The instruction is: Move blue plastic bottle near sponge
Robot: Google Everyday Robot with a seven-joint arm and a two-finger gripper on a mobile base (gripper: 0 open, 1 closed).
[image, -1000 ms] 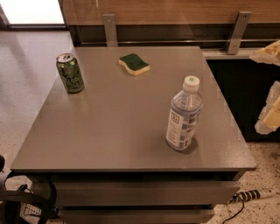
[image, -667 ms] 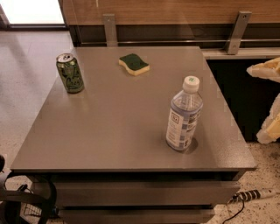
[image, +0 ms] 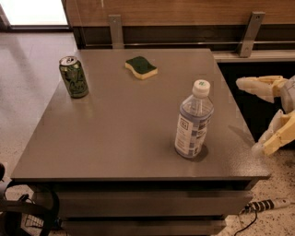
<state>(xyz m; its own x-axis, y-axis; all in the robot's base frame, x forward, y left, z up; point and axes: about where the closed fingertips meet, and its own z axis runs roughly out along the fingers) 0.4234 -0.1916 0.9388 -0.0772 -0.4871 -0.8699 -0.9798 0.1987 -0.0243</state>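
Closest to the camera, on the speckled floor (image: 276,223), a white power strip (image: 266,205) lies by the counter's front right corner with a dark cord running from it. A loop of black cable (image: 27,209) sits at the front left. Above them the grey counter (image: 115,138) shows its layered front edge.

On the near right part of the counter top stands the blue plastic bottle (image: 194,120). It is upright with its white cap on and its white-and-blue label turned toward the front left. Nothing touches it.

My hand (image: 247,115) hangs just off the counter's right side, about level with the bottle. It is near the bottle but apart from it, with a strip of bare counter between. The hand is released and holds nothing. Its two pale fingers (image: 258,85) are spread wide, one higher and farther back, the other lower and nearer the front. Both tips point in toward the counter.

Farther back, close to the left edge, a green can (image: 73,76) stands upright with its silver top showing. Beyond it and to its right, the sponge (image: 141,67) lies flat toward the back of the counter, roughly mid-width, with its dark green side up over pale yellow foam. It is well apart from the bottle, which stands to its front right.

Behind the counter, two metal brackets (image: 115,30) rise against a dark recess. Above that recess a wood panel (image: 184,10) runs across the back.
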